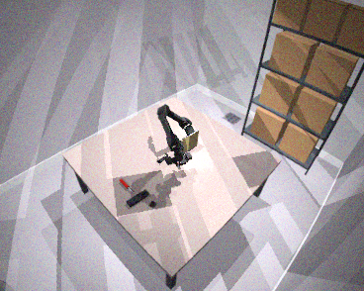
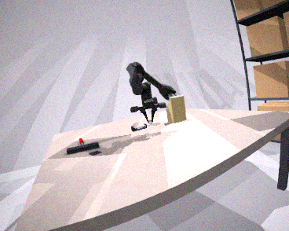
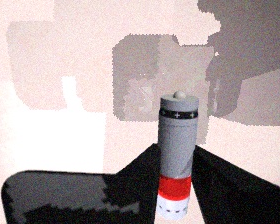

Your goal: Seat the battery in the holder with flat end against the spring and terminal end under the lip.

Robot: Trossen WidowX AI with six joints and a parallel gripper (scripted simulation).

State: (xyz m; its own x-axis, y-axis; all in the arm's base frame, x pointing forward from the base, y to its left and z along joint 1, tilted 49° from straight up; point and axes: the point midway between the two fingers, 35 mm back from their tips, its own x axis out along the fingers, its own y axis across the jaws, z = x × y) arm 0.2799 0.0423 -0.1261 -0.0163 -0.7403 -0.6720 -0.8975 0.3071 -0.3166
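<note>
The battery [image 3: 177, 137] is grey and white with a red band. It lies between my fingertips in the wrist view, its terminal end pointing away up the image and its flat end toward the bottom. My gripper [image 1: 180, 165] [image 2: 151, 120] [image 3: 173, 151] is shut on it, one black finger against each side, low over the table. Whether the battery touches the table cannot be told. A small dark-edged object [image 2: 133, 128] lies just left of the fingers in the exterior view; it may be the holder, but its spring and lip cannot be made out.
A tan block [image 1: 190, 141] [image 2: 177, 110] stands upright beside the arm. A long black bar [image 1: 137, 198] [image 2: 82, 148], a small flat dark piece [image 1: 152, 204] [image 2: 95, 153] and a red object [image 1: 124, 184] [image 2: 81, 141] lie farther left. A shelf of boxes stands beyond the table.
</note>
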